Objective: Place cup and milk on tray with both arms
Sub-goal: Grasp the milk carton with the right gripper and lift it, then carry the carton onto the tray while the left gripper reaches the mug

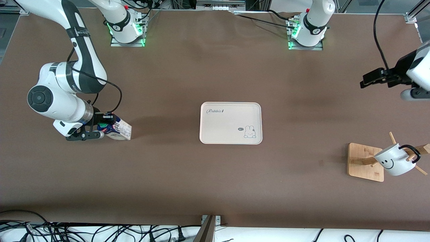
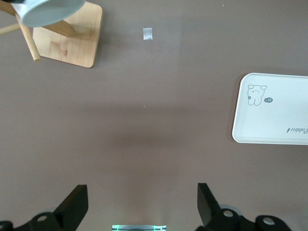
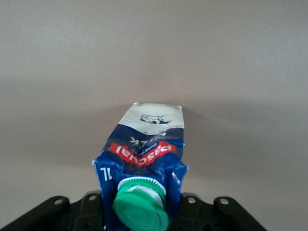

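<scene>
Your right gripper [image 1: 100,129] is sitting low at the right arm's end of the worktop [image 1: 168,174], and its fingers are clamping the milk [image 1: 117,130] near the top, just under the green cap [image 3: 141,211]. In the right wrist view the carton is filling the space between the two fingers, with the blue and white print and the red band running away from the camera toward the brown surface. From the front view you cannot tell whether the carton's base is touching the worktop.

Your left gripper [image 1: 369,80] is hanging in the air over the left arm's end of the worktop, with its fingers [image 2: 77,204] standing wide apart and holding nothing.

The tray [image 1: 230,123] is lying flat in the middle of the worktop, well apart from both grippers, with only its rabbit drawing and script showing on it.

The cup [image 1: 393,160] is hanging tilted on a peg of the wooden rack [image 1: 364,161] at the left arm's end, nearer to the front camera than the tray, its smiley face pointing toward that camera.
</scene>
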`<action>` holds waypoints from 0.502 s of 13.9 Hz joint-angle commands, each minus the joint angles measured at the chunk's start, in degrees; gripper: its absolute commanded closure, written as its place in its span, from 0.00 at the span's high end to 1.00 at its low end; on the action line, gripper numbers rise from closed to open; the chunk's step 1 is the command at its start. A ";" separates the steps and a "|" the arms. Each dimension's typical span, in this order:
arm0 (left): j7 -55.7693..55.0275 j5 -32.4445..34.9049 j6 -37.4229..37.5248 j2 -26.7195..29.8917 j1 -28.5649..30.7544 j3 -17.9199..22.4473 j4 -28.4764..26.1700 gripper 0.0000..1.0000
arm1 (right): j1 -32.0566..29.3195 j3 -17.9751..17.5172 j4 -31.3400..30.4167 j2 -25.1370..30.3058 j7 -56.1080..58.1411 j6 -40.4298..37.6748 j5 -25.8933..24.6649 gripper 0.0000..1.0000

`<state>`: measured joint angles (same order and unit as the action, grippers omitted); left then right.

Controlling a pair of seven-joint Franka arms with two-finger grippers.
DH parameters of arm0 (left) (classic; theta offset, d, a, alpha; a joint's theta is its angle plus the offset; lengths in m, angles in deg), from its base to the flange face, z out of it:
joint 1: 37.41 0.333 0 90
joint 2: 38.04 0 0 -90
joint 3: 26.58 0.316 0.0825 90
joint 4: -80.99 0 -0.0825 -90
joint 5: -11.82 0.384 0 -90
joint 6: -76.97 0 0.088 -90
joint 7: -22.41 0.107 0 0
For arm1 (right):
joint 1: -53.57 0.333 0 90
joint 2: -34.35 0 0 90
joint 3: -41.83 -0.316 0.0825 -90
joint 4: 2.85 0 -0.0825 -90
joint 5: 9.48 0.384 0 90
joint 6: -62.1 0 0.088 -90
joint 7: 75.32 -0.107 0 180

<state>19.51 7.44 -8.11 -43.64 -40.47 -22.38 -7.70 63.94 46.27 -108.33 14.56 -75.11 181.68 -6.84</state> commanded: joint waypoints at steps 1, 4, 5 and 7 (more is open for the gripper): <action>0.53 1.05 0.27 -4.24 -0.45 -0.51 1.94 1.00 | 1.84 -2.05 3.25 1.15 -5.28 -3.46 1.05 0.35; 0.44 0.44 -7.36 -7.05 -1.07 -0.86 1.15 1.00 | 4.12 -6.71 9.49 0.89 -13.89 -8.66 4.20 0.36; 0.44 -0.18 -9.55 -7.93 -0.98 -0.86 1.24 1.00 | 5.78 -7.94 10.72 0.63 -17.05 -8.67 5.26 0.36; 0.44 -0.54 -14.30 -9.34 -0.90 -0.86 1.15 1.00 | 11.22 -8.66 14.50 -1.91 -24.60 -8.58 6.32 0.36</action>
<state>19.52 7.33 -19.70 -51.61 -41.32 -23.36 -7.70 70.98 38.00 -97.83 15.12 -93.58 174.22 -1.55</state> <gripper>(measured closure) 0.000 0.634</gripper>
